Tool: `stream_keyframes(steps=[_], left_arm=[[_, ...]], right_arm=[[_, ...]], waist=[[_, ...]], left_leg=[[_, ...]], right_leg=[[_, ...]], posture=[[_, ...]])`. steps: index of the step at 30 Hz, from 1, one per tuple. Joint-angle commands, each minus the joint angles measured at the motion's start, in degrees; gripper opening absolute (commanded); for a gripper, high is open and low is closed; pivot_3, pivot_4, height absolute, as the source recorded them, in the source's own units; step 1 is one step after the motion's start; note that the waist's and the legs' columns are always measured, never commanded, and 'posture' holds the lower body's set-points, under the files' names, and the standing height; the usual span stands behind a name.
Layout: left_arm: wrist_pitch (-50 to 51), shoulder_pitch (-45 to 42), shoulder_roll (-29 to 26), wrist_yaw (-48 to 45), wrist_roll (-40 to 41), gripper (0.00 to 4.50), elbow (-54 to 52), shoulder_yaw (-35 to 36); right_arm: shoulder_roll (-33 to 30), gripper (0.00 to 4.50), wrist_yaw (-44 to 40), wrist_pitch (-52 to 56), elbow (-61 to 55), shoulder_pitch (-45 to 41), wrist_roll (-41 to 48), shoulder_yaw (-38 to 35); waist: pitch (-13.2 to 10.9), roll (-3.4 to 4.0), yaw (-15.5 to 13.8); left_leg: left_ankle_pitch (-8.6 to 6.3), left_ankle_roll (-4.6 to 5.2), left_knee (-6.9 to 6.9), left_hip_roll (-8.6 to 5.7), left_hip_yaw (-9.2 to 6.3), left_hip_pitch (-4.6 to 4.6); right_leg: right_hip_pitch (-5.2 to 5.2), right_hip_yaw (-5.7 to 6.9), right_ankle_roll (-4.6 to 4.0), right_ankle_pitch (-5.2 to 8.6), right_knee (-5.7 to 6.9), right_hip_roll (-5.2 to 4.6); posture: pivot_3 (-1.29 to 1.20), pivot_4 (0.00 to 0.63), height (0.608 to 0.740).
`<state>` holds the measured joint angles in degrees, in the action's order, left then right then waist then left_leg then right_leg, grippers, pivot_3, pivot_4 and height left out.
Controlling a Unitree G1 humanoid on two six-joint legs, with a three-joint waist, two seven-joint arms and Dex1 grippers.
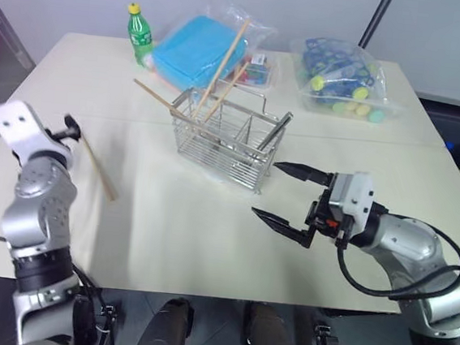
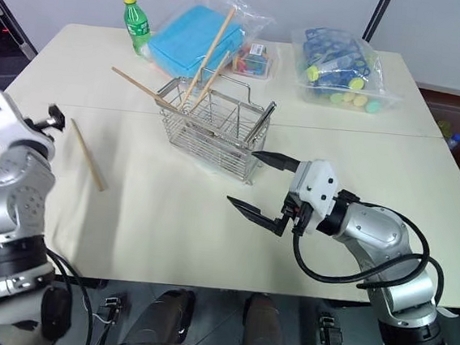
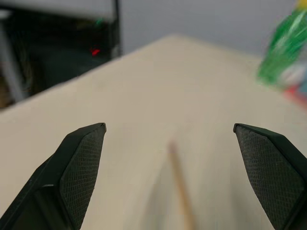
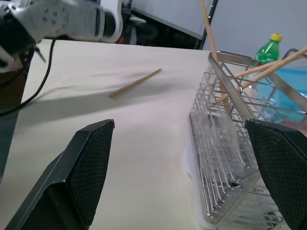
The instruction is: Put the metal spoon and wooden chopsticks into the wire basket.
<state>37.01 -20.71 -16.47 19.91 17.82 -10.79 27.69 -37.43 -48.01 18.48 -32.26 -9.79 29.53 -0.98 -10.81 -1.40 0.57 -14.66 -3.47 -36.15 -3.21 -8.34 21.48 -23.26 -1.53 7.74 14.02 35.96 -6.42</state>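
While the right gripper (image 1: 283, 196) hovers level above the table (image 1: 206, 252) with its 2 black fingers spread wide and nothing between them, its arm comes in bent from the 4 o'clock corner of the head view and points toward 10 o'clock, at the near side of the wire basket (image 1: 229, 144). The basket stands near the table's middle; 3 wooden chopsticks (image 1: 225, 58) lean in its compartments, sticking out toward 11 and 12 o'clock, and the metal spoon (image 1: 275, 132) leans in its 3 o'clock end. 1 more chopstick (image 1: 98, 166) lies flat on the table at 9 o'clock from the basket, well apart from it. The left gripper (image 3: 170, 167) is held well above the table near that stick, its fingers wide apart and empty, the left arm rising from the 8 o'clock corner with its wrist bent.
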Motion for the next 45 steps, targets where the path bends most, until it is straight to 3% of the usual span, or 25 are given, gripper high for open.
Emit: stream_keyframes(steps=[1, 7, 13, 29, 45], left_arm=[[3.3, 0.3, 2.1, 4.5, -3.6, 4.47, -4.6, -1.4], [5.1, -3.7, 8.8, 8.4, -4.8, 4.47, -0.8, -1.8], [4.7, -10.4, 11.8, 12.2, -4.4, 4.47, 6.7, 1.7], [13.6, -24.4, 1.6, 11.1, -2.7, 4.47, 25.8, 7.2], [30.5, -27.4, 6.6, 21.5, -2.3, 4.47, 20.6, 19.9]], right_arm=[[-1.1, 4.5, -1.2, 0.5, -0.5, -1.7, 1.7, -1.8], [-1.8, 4.5, -1.6, 1.1, 0.2, -2.5, 2.0, -1.8], [-1.6, 4.5, -0.5, 1.6, -0.5, -1.6, 1.6, -1.7], [-1.0, 4.5, 3.4, 1.4, -2.5, 1.5, 1.1, -1.7], [0.3, 4.5, 4.5, 1.0, -0.7, 1.7, 0.6, -1.6]], waist=[[0.0, 0.0, 0.0], [0.0, -0.02, -0.2], [0.0, -0.04, 0.0], [0.0, -0.09, 0.0], [0.0, -0.11, 0.3]], left_leg=[[0.0, 0.0, 0.01, 0.0, 0.0, 0.0], [0.0, 0.0, -0.01, -0.01, 0.01, 0.01], [0.0, 0.0, -0.01, -0.02, 0.03, 0.02], [0.0, 0.0, 0.0, -0.02, 0.02, 0.02], [0.0, -0.02, 0.02, -0.02, 0.03, -0.02]], right_leg=[[0.0, 0.0, 0.0, 0.0, 0.0, 0.0], [0.03, 0.0, 0.0, 0.0, -0.03, -0.01], [0.02, 0.01, 0.01, 0.0, -0.05, -0.01], [0.0, 0.03, 0.02, 0.0, -0.04, 0.0], [-0.03, 0.02, 0.02, 0.0, 0.0, 0.0]], posture=[[0.0, 0.15, 0.74], [0.0, 0.15, 0.74], [0.0, 0.15, 0.74], [0.0, 0.15, 0.74], [0.0, 0.15, 0.74]])
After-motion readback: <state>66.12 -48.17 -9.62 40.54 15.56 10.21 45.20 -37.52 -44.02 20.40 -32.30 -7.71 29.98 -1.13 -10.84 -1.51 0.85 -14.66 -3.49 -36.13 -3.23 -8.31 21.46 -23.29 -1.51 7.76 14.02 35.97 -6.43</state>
